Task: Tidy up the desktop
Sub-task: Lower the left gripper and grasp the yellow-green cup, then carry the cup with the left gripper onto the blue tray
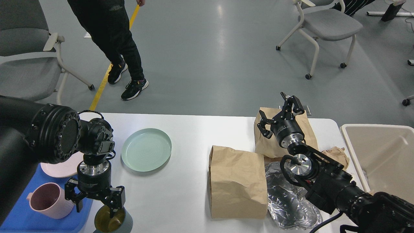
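Note:
The white desktop (190, 139) fills the lower view. On it lie a mint green plate (146, 149), a grey cup with a yellow inside (111, 221) at the front edge, two brown paper bags (237, 181) (307, 129) and crumpled foil (288, 200). My left gripper (95, 202) hangs open just over the grey cup, one finger dipping at its rim. Over the far bag, my right gripper (279, 111) is held open and empty.
A blue tray (22, 218) at the left holds a pink plate (59, 166) and a pink mug (48, 200). A beige bin (381, 155) stands off the right end. Crumpled brown paper (338, 152) lies by the bin. A person and chairs stand beyond the table.

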